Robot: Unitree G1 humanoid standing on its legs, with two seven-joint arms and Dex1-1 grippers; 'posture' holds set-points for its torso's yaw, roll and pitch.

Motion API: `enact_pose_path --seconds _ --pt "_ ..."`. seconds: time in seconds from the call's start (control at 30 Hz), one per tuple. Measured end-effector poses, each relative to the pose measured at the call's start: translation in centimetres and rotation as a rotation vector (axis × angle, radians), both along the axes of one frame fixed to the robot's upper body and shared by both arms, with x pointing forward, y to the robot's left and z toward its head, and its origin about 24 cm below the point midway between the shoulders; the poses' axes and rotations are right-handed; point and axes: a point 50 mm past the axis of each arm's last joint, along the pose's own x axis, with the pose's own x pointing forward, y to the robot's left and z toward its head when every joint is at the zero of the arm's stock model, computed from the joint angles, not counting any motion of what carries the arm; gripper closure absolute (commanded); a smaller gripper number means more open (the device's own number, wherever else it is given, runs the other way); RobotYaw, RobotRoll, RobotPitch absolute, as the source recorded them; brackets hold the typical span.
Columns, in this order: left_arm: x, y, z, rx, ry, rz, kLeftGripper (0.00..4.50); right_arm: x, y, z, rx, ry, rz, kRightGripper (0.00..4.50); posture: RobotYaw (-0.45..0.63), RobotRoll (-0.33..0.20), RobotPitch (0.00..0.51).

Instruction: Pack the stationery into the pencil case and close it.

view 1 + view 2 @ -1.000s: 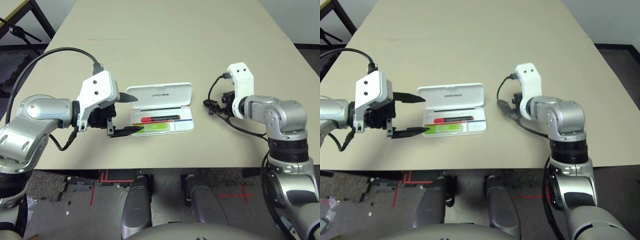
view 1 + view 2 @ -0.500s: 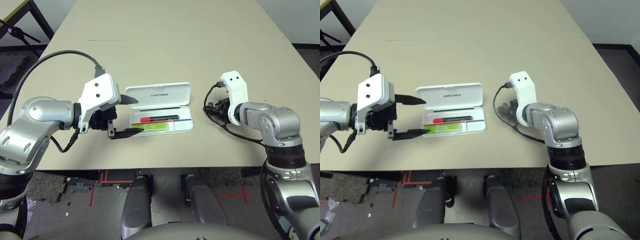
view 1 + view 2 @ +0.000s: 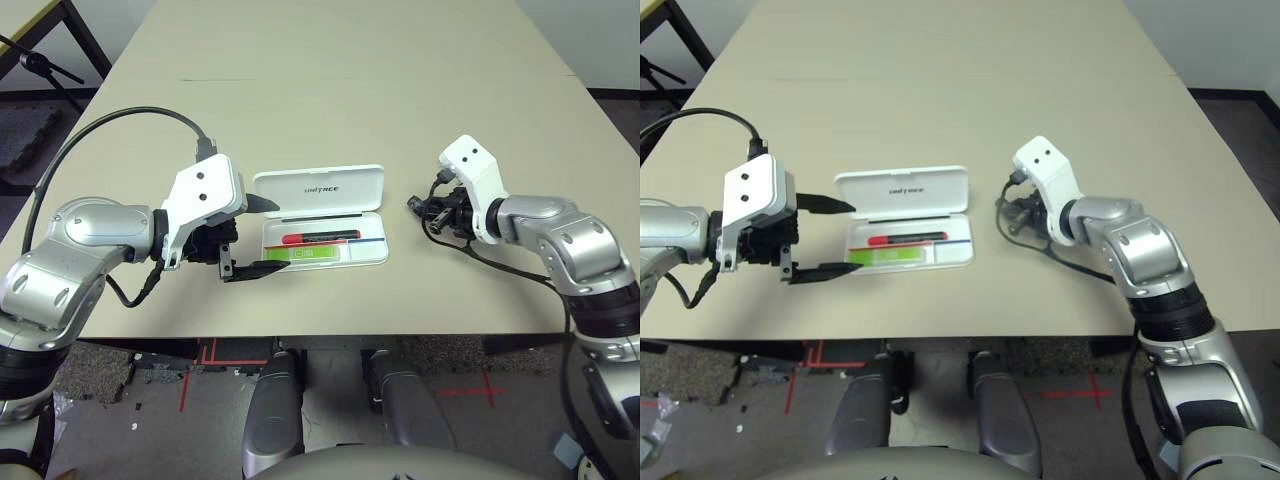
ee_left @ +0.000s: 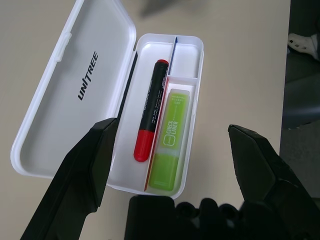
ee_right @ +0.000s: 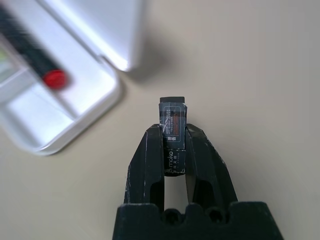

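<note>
Right hand [image 5: 172,140] grips the dark grey block [image 5: 172,127], apparently above the counter [image 3: 400,80], just beside the open pencil case [image 4: 75,85]. Left hand [image 4: 175,150] spread wide; highlighter [image 4: 172,140] and marker [image 4: 150,120] lie ahead in the tray.

Long beige table [image 3: 330,80]. Grey speckled floor [image 3: 110,370] below with red tape marks [image 3: 205,352]. Black metal stand [image 3: 35,62] at far left.

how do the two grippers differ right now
The left gripper is open and empty, its black fingers spread beside the open white plastic pencil case. The right gripper is shut on a tiny dark grey block, held off the case's other end.
</note>
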Motion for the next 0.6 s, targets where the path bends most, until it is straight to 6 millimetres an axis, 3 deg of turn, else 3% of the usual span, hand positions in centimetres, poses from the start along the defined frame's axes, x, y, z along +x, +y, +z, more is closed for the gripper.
enact_pose_path --seconds 0.27,0.6 --pt "0.0 0.0 -0.1 0.004 -0.004 0.005 0.0 -0.8 0.3 2.8 -0.066 -0.06 0.41 4.2 0.05 0.0 0.163" --pt "0.0 0.2 -0.3 0.011 0.003 0.017 0.0 -1.0 3.0 1.7 -0.113 -0.025 0.641 4.2 0.06 0.0 0.164"
